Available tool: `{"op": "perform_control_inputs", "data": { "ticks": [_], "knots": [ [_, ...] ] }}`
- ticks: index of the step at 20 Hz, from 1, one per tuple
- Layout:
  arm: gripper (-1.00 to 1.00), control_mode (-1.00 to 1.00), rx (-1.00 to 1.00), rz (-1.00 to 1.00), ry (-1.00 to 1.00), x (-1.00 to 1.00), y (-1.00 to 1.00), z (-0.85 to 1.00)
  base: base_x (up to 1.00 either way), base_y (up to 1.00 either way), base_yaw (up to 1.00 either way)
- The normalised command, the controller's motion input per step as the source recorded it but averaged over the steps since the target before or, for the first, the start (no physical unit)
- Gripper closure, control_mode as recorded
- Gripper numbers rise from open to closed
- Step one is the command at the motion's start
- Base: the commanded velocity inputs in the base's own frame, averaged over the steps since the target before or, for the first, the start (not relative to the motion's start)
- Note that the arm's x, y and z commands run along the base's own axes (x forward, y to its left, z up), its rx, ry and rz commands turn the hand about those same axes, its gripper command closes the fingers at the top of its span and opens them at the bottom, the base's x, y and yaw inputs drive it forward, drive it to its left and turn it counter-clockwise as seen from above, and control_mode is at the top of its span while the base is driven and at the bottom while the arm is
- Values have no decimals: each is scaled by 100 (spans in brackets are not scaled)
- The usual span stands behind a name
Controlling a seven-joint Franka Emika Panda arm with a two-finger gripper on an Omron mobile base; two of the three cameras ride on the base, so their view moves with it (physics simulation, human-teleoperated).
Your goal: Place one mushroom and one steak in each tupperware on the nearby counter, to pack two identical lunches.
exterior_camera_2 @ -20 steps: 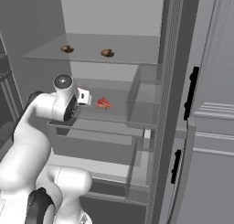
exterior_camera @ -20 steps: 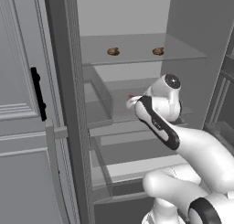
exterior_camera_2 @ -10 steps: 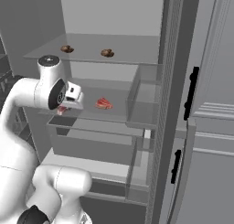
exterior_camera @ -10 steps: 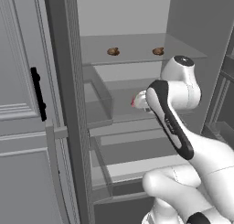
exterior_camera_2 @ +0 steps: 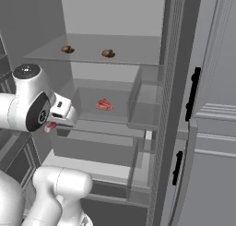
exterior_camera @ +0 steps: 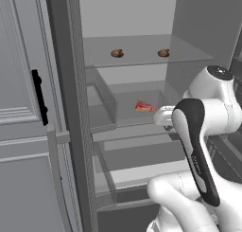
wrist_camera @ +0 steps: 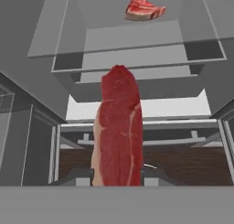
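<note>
Steak clamped between fingers

- A rendered kitchen: an open fridge with a glass shelf and clear drawers.
- Raw steak and mushrooms stored inside.
- Grey panelled door with black handle.

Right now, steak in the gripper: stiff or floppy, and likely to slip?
The steak stands edge-up between the fingers of the gripper without drooping in the hand view, so it probably handles as stiff. It is pinched only at its lower end, so it may pivot on a fast swing. The second steak lies flat on the shelf above the drawers, likely similar.
</note>
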Motion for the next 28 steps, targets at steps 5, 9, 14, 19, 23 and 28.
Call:
{"op": "perform_control_inputs", "data": {
  "ticks": [5,9,14,19,23,28],
  "knots": [
    [100,-100,0,0,-2,-5,0,1,0,0,0],
    [100,100,0,0,0,-13,2,0,-25,2,-2],
    [100,100,0,0,0,0,0,0,-100,15,-17],
    [100,100,0,0,0,0,0,0,-100,6,-17],
    [100,100,0,0,0,0,0,0,-100,32,-8],
    [100,100,0,0,0,0,0,0,-89,87,30]
  ]
}}
